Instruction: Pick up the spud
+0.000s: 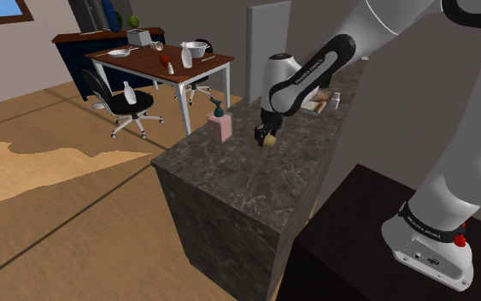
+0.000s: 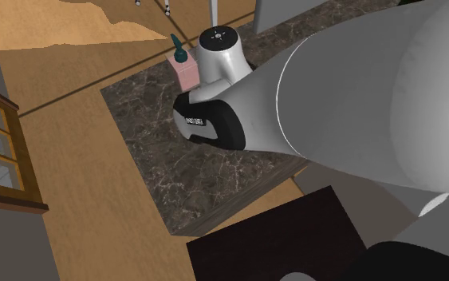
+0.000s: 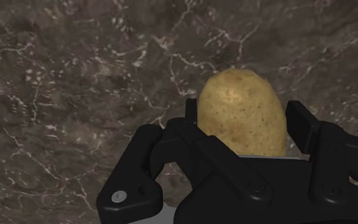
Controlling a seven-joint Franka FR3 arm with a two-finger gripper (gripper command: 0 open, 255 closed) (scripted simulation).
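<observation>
The all-black two-finger gripper (image 1: 266,136) hangs over the dark, white-veined marble countertop (image 1: 230,184), and its fingers (image 3: 303,125) are clasped on the tan, oval, rough-skinned potato (image 3: 240,109), one on each side. In the wrist view the potato stands on end between them, its rounded top poking past the fingertips towards the stone. In the shoulder view the potato (image 1: 270,139) shows as a small pale lump at the gripper's tip, just over the counter; whether it touches the surface cannot be told. Near it, towards the shoulder view's left and close to the counter's edge, stands a pink square soap dispenser with a teal pump (image 1: 221,125), upright and apart from the gripper. The second exterior view looks down over the white arm with its dark joint (image 2: 214,124), which covers the gripper. Beyond the counter, on a wood floor, are a white-legged table with a brown top (image 1: 157,64) carrying crockery and a black swivel chair (image 1: 126,103).
</observation>
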